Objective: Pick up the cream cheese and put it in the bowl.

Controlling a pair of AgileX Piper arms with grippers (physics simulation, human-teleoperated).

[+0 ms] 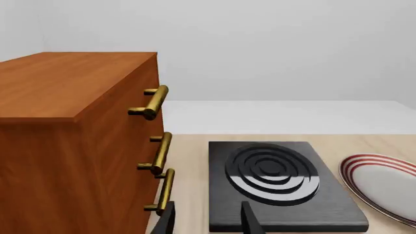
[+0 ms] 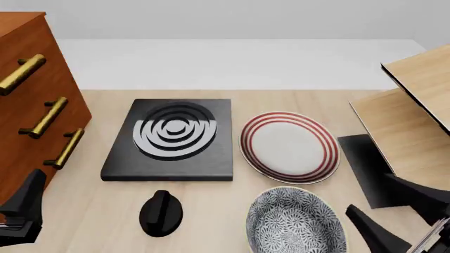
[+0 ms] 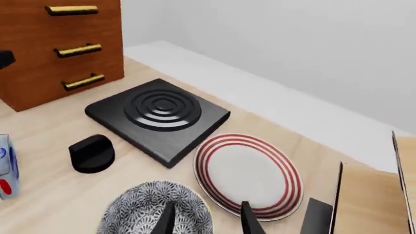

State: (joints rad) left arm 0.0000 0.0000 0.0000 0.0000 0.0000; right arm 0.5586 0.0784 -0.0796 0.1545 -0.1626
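Note:
The bowl (image 2: 295, 224), white with a dense dark floral pattern, stands at the near middle of the table and also shows in the right wrist view (image 3: 153, 209). The cream cheese does not show clearly. A pale object with blue and red marks (image 3: 5, 165) is cut by the edge of the right wrist view, and I cannot tell what it is. My left gripper (image 1: 208, 217) is open and empty near the cabinet, low at the near left in the front view (image 2: 21, 211). My right gripper (image 3: 208, 217) is open and empty just right of the bowl (image 2: 397, 219).
A wooden cabinet (image 2: 28, 100) with brass handles stands at the left. A black stove plate (image 2: 172, 139) lies in the middle, with a black knob (image 2: 160, 212) in front of it. A white plate with red rings (image 2: 288, 146) lies behind the bowl. A wooden rack (image 2: 411, 116) stands at the right.

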